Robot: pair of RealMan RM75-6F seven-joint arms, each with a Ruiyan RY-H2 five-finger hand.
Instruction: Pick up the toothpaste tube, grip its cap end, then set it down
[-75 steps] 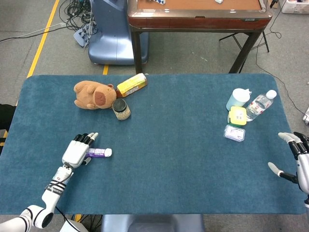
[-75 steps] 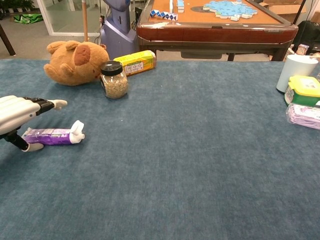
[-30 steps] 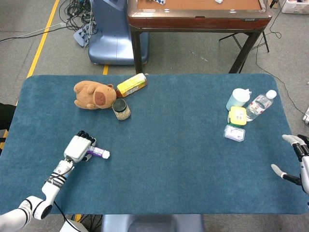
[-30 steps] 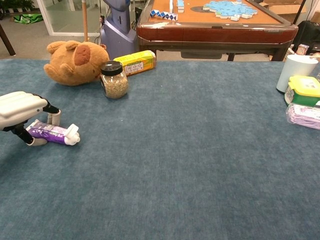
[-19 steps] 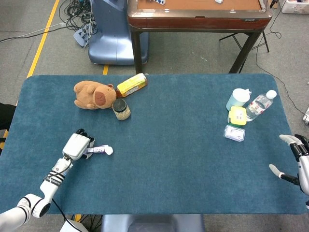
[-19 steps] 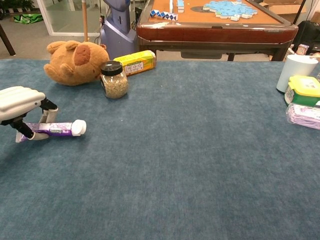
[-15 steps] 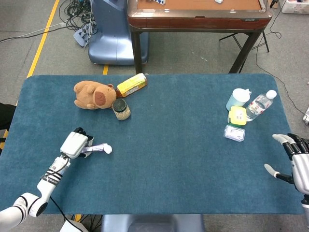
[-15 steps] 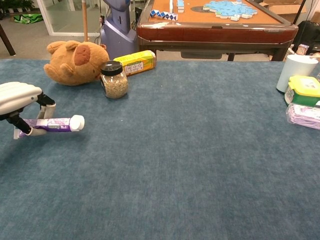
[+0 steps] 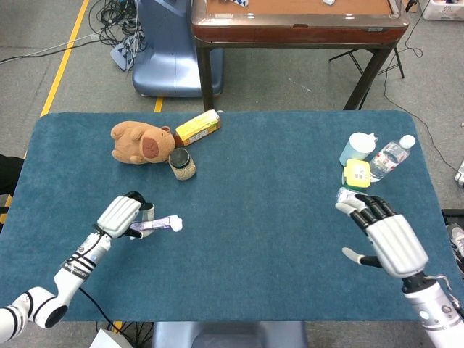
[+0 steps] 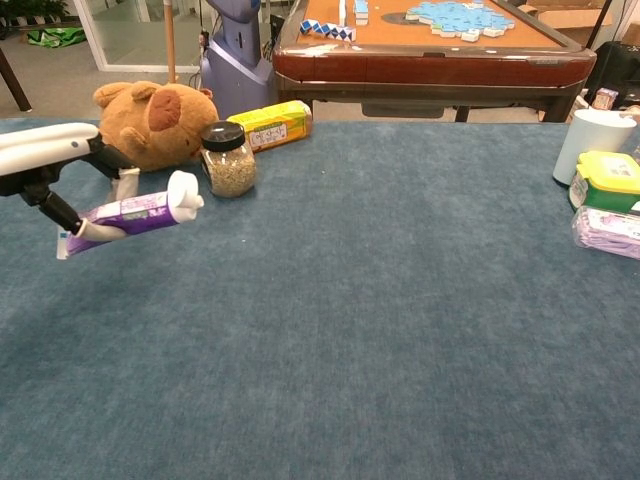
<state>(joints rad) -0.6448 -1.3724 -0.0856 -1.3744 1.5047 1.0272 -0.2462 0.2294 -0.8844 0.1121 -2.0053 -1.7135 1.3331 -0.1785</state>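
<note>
Left hand (image 9: 122, 215) pinches toothpaste tube (image 10: 135, 214) by its tail end — tube clear of blue table (image 9: 254, 188), white cap (image 10: 184, 190) tilted up, pointing toward my right. Behind it I see plush bear (image 9: 140, 142), grain jar (image 9: 182, 164), yellow box (image 9: 197, 127). Far right — right hand (image 9: 384, 236) above table, fingers spread, holding nothing, just beside yellow-lidded tub (image 9: 357, 173) and water bottle (image 9: 391, 156).
</note>
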